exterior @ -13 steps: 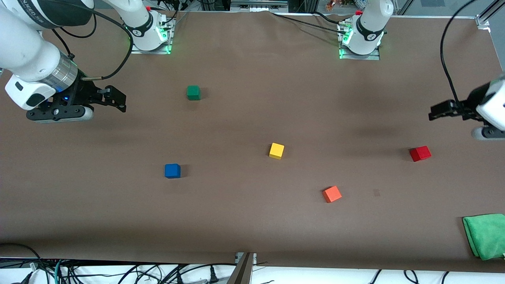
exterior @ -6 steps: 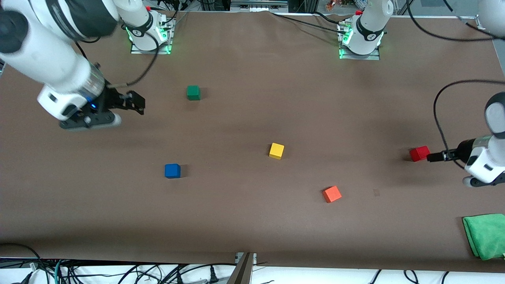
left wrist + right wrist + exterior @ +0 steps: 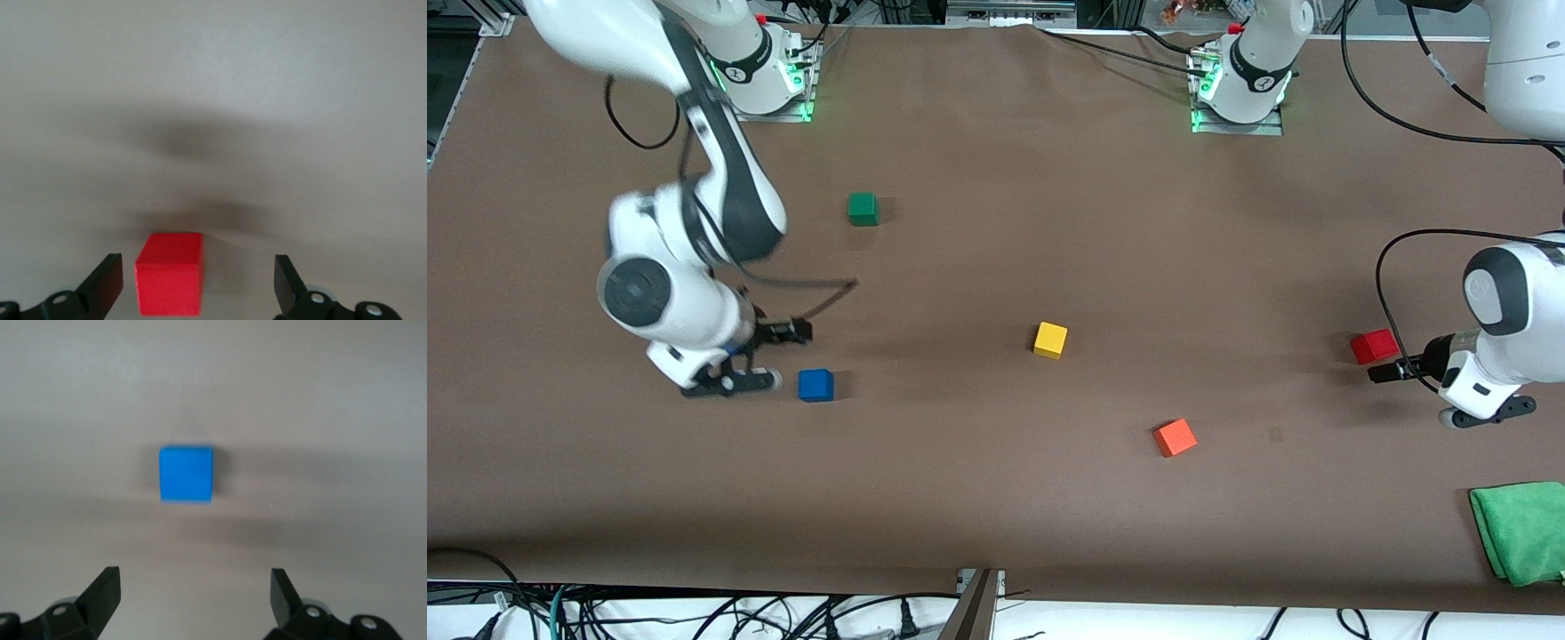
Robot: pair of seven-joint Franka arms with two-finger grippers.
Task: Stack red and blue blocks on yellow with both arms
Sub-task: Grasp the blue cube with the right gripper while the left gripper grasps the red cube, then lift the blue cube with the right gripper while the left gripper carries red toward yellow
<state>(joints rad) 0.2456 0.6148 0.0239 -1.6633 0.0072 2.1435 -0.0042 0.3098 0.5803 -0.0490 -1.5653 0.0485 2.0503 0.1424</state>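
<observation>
Red block [image 3: 1373, 346] sits on table [image 3: 978, 498] toward left arm's end; blue block [image 3: 815, 385] toward right arm's end, a bit nearer front cam. Yellow block [image 3: 1050, 340] between them, mid-table, nothing stacked on it. None of the three has shifted vs 1.0 s and 0.5 s ago.

Changes: both arms have dropped and closed in. Left gripper [image 3: 1385, 372] was high, above the red block, 1.0 s ago; now low, tips just beside red block on its front-cam side, not touching. Right gripper [image 3: 796, 333] has mostly come down, still well above table and short of blue block, slightly farther from front cam than it.

Wrist views add finger state, unreadable from front: left gripper [image 3: 199, 280] fingers [image 3: 107, 280] spread wide, red block [image 3: 169, 273] partly between them, closer to one finger, no contact visible. Right gripper [image 3: 195, 593] fingers [image 3: 103, 592] also spread; blue block [image 3: 186, 473] ahead of the tips, not yet between them.

Front only: orange-red cube [image 3: 1175, 437], green cube [image 3: 862, 208], green cloth [image 3: 1520, 529], all unmoved.
</observation>
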